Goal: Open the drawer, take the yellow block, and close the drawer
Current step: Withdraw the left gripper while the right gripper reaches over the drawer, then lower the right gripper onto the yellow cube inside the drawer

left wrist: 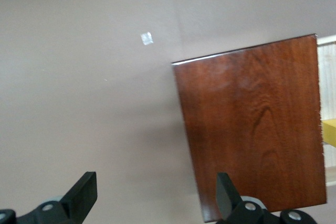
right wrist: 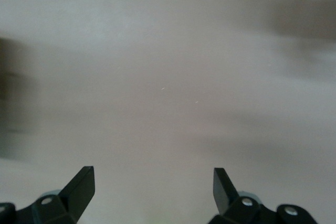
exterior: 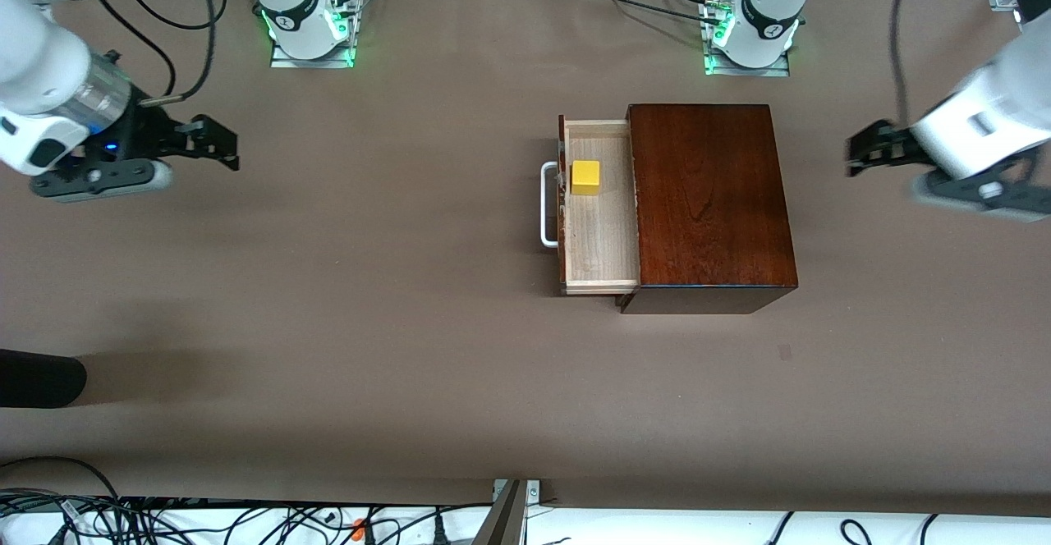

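The dark reddish-brown wooden box [exterior: 706,200] stands mid-table. Its drawer [exterior: 603,241] is pulled out toward the right arm's end, pale inside, with a white handle [exterior: 548,204] on its front. The yellow block [exterior: 585,176] lies in the drawer, against its front wall. My right gripper [exterior: 222,147] hangs open and empty over bare table at the right arm's end, well away from the handle. My left gripper [exterior: 862,151] hovers open and empty beside the box at the left arm's end. The left wrist view shows the box top [left wrist: 257,129] and a sliver of the block [left wrist: 330,131].
A dark rounded object [exterior: 37,377] juts in at the table's edge at the right arm's end, nearer the front camera. Cables [exterior: 164,520] lie along the edge nearest the camera. A small pale mark [left wrist: 147,38] sits on the brown table [exterior: 369,323].
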Robot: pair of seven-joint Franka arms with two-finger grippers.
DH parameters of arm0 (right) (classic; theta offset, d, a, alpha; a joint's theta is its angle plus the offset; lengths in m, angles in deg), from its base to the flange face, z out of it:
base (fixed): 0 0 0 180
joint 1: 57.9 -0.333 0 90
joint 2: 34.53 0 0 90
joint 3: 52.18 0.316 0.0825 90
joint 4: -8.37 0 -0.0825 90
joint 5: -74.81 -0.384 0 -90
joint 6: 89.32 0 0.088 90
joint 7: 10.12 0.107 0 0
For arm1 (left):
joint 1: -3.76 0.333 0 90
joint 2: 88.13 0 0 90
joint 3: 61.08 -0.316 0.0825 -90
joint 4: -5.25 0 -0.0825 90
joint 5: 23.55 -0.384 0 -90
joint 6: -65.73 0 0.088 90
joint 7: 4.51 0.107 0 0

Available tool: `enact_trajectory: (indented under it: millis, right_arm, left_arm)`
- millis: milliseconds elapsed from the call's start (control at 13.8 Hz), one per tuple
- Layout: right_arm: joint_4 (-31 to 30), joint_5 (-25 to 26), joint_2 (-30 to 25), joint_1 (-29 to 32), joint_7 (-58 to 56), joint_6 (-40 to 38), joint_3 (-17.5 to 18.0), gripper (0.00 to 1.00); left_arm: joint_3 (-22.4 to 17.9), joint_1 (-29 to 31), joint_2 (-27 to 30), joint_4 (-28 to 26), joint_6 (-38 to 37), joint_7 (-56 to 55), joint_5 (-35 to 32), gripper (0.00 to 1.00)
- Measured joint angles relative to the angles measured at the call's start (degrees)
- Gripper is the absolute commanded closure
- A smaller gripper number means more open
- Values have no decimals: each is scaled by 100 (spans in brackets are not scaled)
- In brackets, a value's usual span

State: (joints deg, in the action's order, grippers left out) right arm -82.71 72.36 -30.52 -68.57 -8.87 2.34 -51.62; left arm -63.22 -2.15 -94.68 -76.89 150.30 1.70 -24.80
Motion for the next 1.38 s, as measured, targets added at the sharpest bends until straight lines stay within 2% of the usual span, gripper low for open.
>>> enact_trajectory:
  millis: [145,290,507,724,869,1086,1376]
  right_arm:
    - [0,-16,16,-346,-20,-83,93,0]
    - [0,-34,48,-953,-142,-84,225,0]
    - [32,-37,352,-2291,-190,348,323,0]
    - [452,97,1230,-3559,-379,1255,343,0]
    - [943,531,2033,-4132,-506,1795,338,0]
    - [1596,939,2945,-4498,-933,2171,309,0]
    - [1793,1077,3417,-4530,-2310,2597,214,0]
  left_arm:
    - [-423,-78,355,-576,205,259,62,0]
    - [-479,-19,480,-887,215,341,64,0]
    - [-478,-8,477,-942,271,347,64,0]
    - [-494,52,470,-942,325,347,64,0]
    - [-496,93,456,-938,385,348,64,0]
    - [-493,95,322,-802,481,348,70,0]
    - [-469,89,40,-430,514,348,70,0]
